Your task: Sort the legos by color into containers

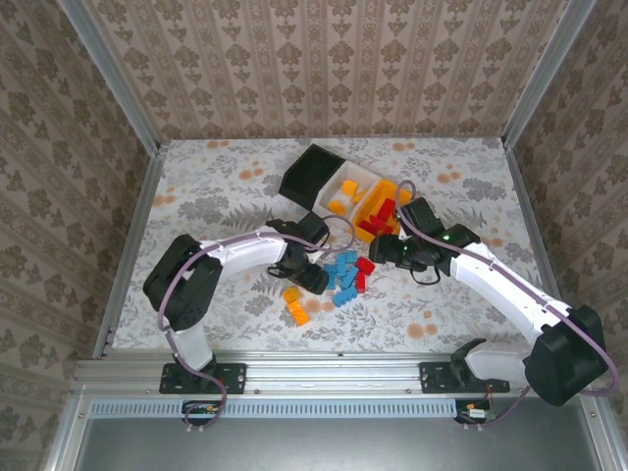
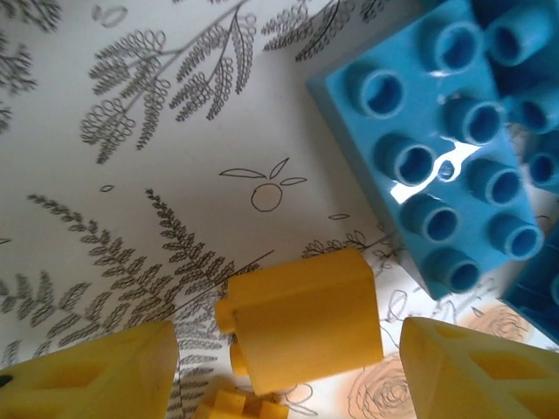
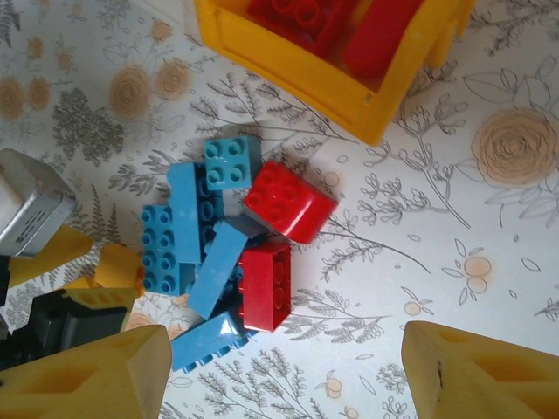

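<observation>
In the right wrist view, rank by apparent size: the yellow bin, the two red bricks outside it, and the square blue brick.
1. yellow bin, though cropped by the frame.
2. upper red brick and lower red brick: they look alike, so unranked.
3. square blue brick.

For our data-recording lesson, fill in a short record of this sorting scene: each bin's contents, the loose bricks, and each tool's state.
black bin: looks empty
white bin: orange bricks
orange-yellow bin: red bricks
loose pile: blue bricks, two loose red bricks
left tool: open, fingers either side of an orange brick, not touching it
right tool: open, holding nothing
</observation>
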### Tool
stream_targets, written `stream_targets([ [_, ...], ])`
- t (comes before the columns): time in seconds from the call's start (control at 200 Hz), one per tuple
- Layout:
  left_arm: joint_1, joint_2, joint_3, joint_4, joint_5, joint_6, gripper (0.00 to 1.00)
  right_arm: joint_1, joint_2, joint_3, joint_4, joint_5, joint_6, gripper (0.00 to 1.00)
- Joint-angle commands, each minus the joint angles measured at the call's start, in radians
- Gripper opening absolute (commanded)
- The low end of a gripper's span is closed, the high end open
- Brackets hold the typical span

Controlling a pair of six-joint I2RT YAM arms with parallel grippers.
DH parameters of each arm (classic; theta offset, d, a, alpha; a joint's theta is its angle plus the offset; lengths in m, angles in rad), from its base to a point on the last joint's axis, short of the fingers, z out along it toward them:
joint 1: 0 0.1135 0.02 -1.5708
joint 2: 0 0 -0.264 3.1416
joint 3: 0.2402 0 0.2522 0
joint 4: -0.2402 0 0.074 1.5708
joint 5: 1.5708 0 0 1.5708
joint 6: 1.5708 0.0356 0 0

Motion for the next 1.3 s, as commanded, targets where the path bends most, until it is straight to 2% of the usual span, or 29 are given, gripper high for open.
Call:
stream_targets([
  [0.0,-0.011,0.027,0.026,-0.009,-0.006,0.024,0.68,0.004,-0.032,-0.039,-0.011,0.019,0.028,0.71],
  [0.19,-0.02,0.056,0.034,-0.01,-0.015,0.022,0.61,0.004,-0.038,-0.062,0.0,0.012,0.035,0.71],
  [0.455,-0.015,0.046,0.069,-0.051,-0.021,0.027,0.34,0.004,-0.053,-0.064,0.006,0.018,0.041,0.71],
  [0.565,0.014,-0.005,0.076,-0.071,-0.015,0.017,0.34,0.002,-0.058,-0.064,0.008,0.025,0.041,0.72],
  [0.685,0.089,-0.051,0.13,-0.072,0.02,0.004,0.34,0.002,-0.048,-0.064,0.025,0.021,0.042,0.71],
  [0.9,0.207,0.034,0.418,-0.048,0.101,-0.016,0.34,0.014,-0.005,-0.071,0.019,-0.005,0.053,0.71],
  [1.105,0.218,0.26,0.781,-0.089,0.109,0.012,0.34,0.053,-0.029,-0.11,0.019,0.013,0.078,0.72],
  [1.295,0.214,0.457,1.012,-0.14,0.123,0.01,0.35,0.064,-0.048,-0.124,0.007,0.007,0.089,0.72],
])
